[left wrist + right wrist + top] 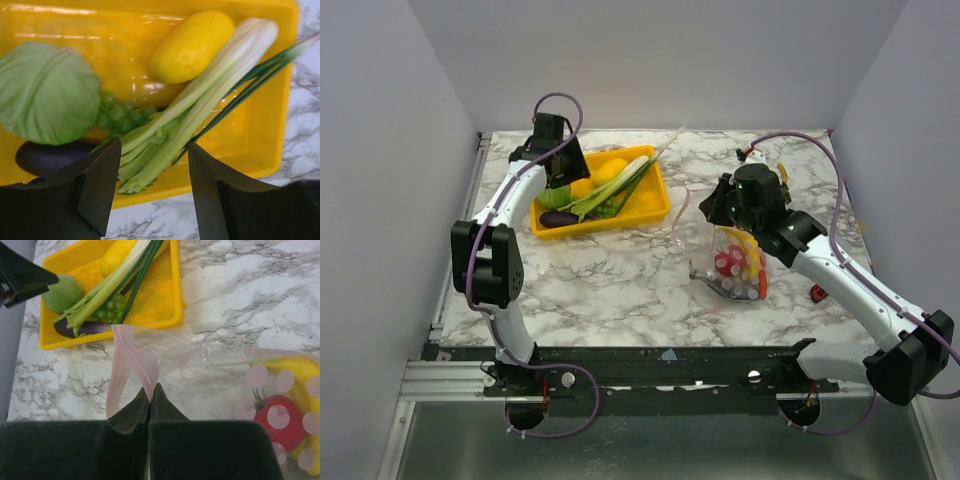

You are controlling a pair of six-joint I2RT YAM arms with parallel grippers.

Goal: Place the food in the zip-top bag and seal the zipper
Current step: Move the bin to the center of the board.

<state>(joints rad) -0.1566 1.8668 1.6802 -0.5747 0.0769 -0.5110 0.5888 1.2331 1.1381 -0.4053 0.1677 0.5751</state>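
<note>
The shallow yellow plastic tray (260, 125) shines glossy. The large clear plastic zip-top bag (200, 351) is thin and crinkled. The grey-veined marble-look bench (620, 290) looks smooth. The round green cabbage (45, 95) appears matt.

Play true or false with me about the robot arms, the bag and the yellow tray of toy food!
1. The left gripper is open above the tray. True.
2. The cabbage is inside the bag. False: it lies in the tray.
3. The right gripper is shut on the bag's pink strip. True.
4. The bag has nothing in it. False: a red fruit and a banana are inside.
5. The leek lies in the tray. True.
</note>
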